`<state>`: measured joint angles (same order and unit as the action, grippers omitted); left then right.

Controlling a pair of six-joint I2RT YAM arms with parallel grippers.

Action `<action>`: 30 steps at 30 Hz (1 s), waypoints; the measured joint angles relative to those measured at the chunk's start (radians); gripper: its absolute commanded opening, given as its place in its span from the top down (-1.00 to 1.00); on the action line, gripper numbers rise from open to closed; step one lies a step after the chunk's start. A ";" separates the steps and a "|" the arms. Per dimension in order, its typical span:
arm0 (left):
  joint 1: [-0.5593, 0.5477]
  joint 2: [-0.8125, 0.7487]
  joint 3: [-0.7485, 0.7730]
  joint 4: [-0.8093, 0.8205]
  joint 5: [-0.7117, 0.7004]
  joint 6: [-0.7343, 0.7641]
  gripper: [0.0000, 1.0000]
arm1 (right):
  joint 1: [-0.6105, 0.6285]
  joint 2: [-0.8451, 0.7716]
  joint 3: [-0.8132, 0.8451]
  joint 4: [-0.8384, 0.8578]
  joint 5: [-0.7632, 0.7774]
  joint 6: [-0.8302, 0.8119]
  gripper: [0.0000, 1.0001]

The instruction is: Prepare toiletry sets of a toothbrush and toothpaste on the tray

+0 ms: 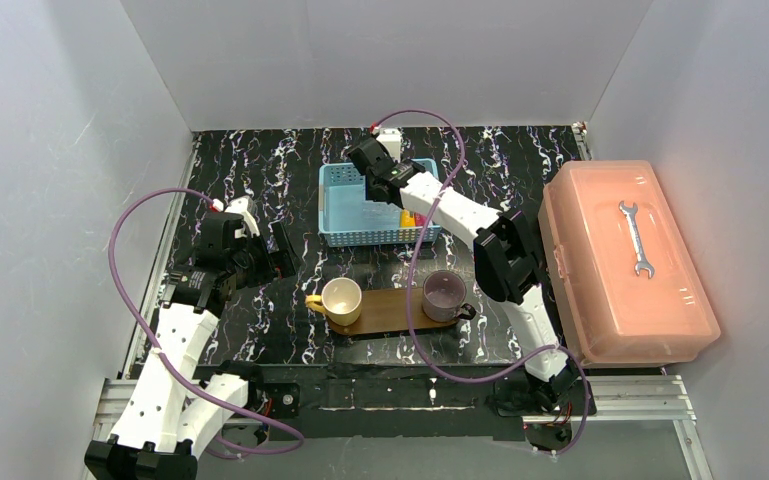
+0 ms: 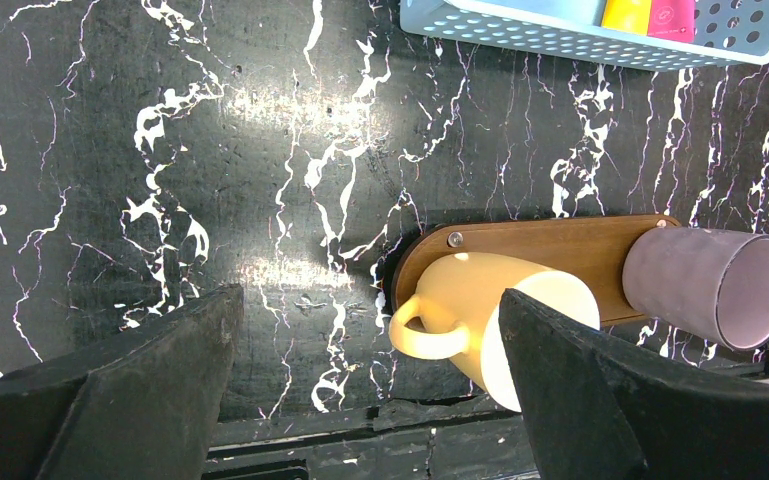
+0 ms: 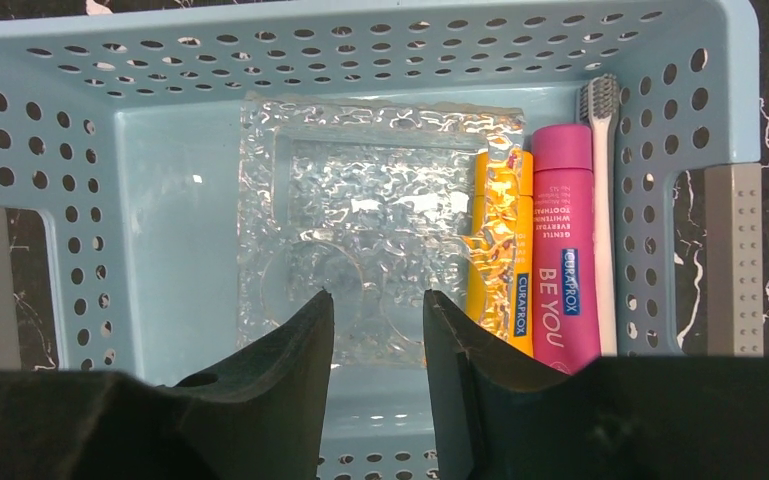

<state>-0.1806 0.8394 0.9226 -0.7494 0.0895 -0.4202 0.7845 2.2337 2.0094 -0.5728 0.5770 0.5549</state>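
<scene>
Pick step: right gripper [image 3: 377, 300] jaws narrow, empty, above light-blue perforated plastic basket [image 3: 360, 25]. The yellow-orange toothpaste tube [image 3: 505, 250], magenta toothpaste tube [image 3: 563, 250] and pale thin toothbrush [image 3: 605, 200] lie frame right. We judge next: shift right, descend. We note left gripper [image 2: 370, 300] jaws wide.

Black white-veined table [image 1: 260, 180]: blue perforated basket [image 1: 345, 205] at back centre, brown wooden tray [image 1: 390, 312] near the front, pink lidded box [image 1: 610, 290] right, all apart.
</scene>
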 measured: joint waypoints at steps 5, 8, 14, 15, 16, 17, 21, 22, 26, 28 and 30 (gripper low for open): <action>0.000 0.000 0.000 0.000 0.000 0.000 -0.99 | -0.007 0.021 0.021 0.006 -0.004 0.015 0.10; 0.000 0.000 0.000 0.000 0.000 0.000 -0.99 | -0.011 0.045 0.035 0.008 -0.008 0.019 0.12; 0.000 0.000 0.000 0.000 0.000 0.000 -0.99 | -0.012 0.070 0.037 0.009 -0.014 0.023 0.21; 0.000 0.000 0.000 0.000 0.000 0.000 -0.99 | -0.012 0.070 0.037 0.009 -0.015 0.023 0.26; 0.000 0.000 0.000 0.000 0.000 0.000 -0.99 | -0.012 0.070 0.037 0.010 -0.015 0.023 0.31; 0.000 0.000 0.000 0.000 0.000 0.000 -0.99 | -0.012 0.070 0.037 0.011 -0.015 0.023 0.37; 0.000 0.000 0.000 0.000 0.000 0.000 -0.99 | -0.013 0.070 0.038 0.014 -0.016 0.024 0.61; 0.000 0.000 0.000 0.000 0.000 0.000 -0.99 | -0.013 0.070 0.038 0.014 -0.016 0.024 0.70; 0.000 0.000 0.000 0.000 0.000 0.000 -0.99 | -0.013 0.070 0.039 0.014 -0.016 0.023 0.97; 0.000 0.000 0.000 0.000 -0.001 0.000 -0.99 | -0.013 0.070 0.039 0.014 -0.016 0.020 0.97; 0.000 0.000 0.000 0.000 -0.001 0.000 -0.99 | -0.013 0.070 0.039 0.014 -0.015 0.018 0.97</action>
<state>-0.1806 0.8398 0.9226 -0.7494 0.0887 -0.4202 0.7719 2.3035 2.0487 -0.5587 0.5617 0.5732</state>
